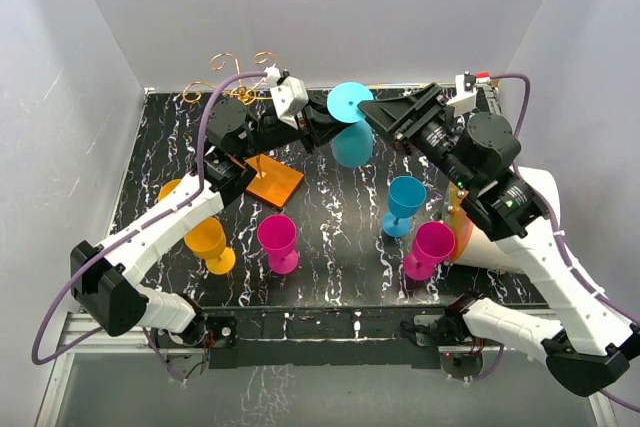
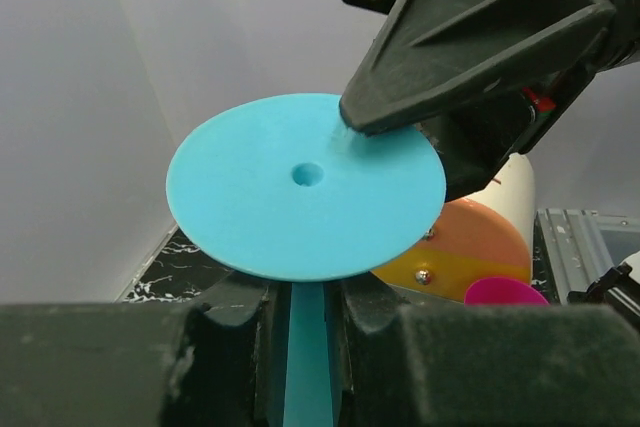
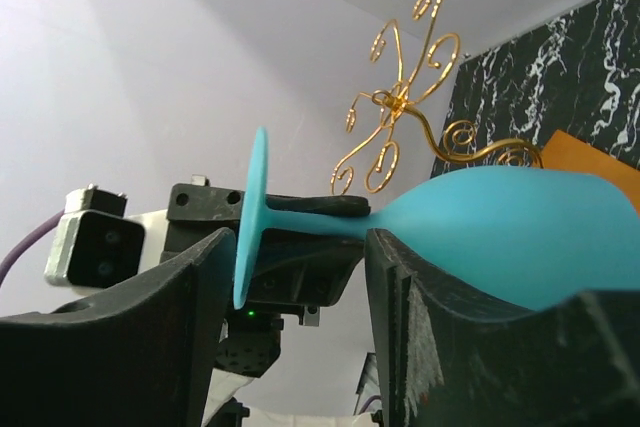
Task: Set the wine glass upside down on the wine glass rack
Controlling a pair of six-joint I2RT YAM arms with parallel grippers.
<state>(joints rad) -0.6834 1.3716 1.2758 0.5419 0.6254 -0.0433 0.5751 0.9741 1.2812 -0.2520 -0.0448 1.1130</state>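
A cyan wine glass point(image 1: 351, 137) is held in the air over the back middle of the table, its round foot point(image 1: 348, 102) above the bowl in the top view. My left gripper point(image 1: 322, 127) is shut on its stem point(image 2: 308, 347), just under the foot point(image 2: 300, 187). My right gripper point(image 1: 378, 112) is open; its fingers point(image 3: 150, 347) straddle the foot point(image 3: 250, 217) and the stem, one finger close against the bowl point(image 3: 500, 232). The gold wire rack point(image 1: 235, 77) stands at the back left on its orange-brown base point(image 1: 273, 182), and also shows in the right wrist view point(image 3: 400, 107).
On the black marbled table stand an orange glass point(image 1: 207, 239), a second orange glass point(image 1: 170, 190) partly hidden by my left arm, a magenta glass point(image 1: 278, 240), a blue glass point(image 1: 405, 202) and another magenta glass point(image 1: 430, 247). A white and orange cone-shaped object point(image 1: 500, 237) lies at the right.
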